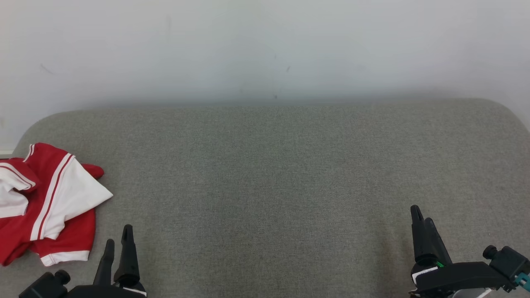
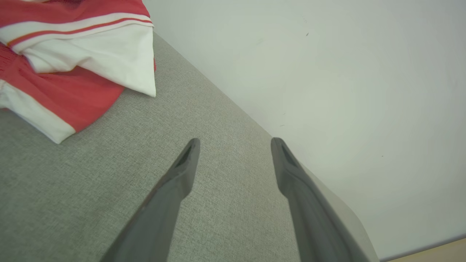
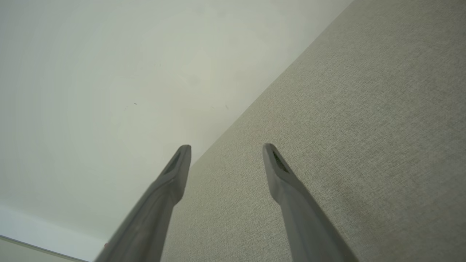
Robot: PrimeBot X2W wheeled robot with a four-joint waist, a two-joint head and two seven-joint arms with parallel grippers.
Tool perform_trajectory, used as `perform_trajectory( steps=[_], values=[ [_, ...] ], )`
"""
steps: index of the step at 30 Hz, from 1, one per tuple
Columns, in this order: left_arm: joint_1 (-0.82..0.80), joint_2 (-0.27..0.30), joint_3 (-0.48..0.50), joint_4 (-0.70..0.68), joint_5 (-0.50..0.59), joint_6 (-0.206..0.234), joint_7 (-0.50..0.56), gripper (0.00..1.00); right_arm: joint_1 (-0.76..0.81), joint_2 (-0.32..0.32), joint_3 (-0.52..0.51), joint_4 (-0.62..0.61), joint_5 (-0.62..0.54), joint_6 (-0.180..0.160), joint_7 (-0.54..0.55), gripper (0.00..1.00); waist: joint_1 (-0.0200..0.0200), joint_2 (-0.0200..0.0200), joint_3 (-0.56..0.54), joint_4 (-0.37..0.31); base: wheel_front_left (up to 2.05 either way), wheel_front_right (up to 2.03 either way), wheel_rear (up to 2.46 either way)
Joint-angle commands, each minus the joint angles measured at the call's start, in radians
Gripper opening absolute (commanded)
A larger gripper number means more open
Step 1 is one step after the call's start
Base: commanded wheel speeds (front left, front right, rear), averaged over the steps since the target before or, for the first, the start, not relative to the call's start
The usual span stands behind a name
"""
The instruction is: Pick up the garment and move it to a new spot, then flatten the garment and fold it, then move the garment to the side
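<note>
- Shows one garment [image 1: 54, 203], red and white with thin stripes, lying crumpled in a heap at the far left end of the table [image 1: 269, 186], part of it cut off by the head view's left edge.
- Shows one table, covered in grey woven fabric, with rounded far corners, set against one pale wall [image 1: 265, 49].
- Counts two claws, each with two long dark fingers.
- Finds the left claw [image 1: 119, 236] released, fingers spread and grasping nothing, just beside the garment's near hem and not touching it; in the left wrist view [image 2: 236, 142], garment [image 2: 83, 47] at upper left.
- Finds the right claw [image 1: 422, 214] released likewise and empty, over the grey fabric at the table's right end, well apart from the garment; fingers parted in the right wrist view [image 3: 226, 146].
</note>
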Motion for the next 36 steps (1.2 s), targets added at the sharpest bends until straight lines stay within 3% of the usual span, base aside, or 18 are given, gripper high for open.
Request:
perform_trajectory(
  steps=[1, 15, 36],
  values=[
    [0.0, 0.012, -0.009, -0.018, 0.047, 0.002, -0.012, 1.0, -0.004, -0.004, 0.004, -0.016, -0.046, 0.003, -0.012, 1.0, 0.0, -0.0001, 0.0, 0.0, 0.0, 0.0, 0.0],
    [0.01, 0.032, -0.047, -0.01, 0.235, 0.022, -0.057, 1.0, 0.005, -0.005, 0.024, -0.011, -0.262, 0.004, -0.057, 1.0, 0.0, -0.0001, -0.007, 0.001, 0.0, 0.0, 0.0],
    [0.024, 0.053, -0.069, -0.033, 0.443, 0.043, -0.112, 1.0, 0.014, -0.006, 0.042, -0.023, -0.495, 0.004, -0.111, 1.0, 0.0, -0.0001, -0.01, 0.006, 0.0, 0.0, 0.0]
  ],
)
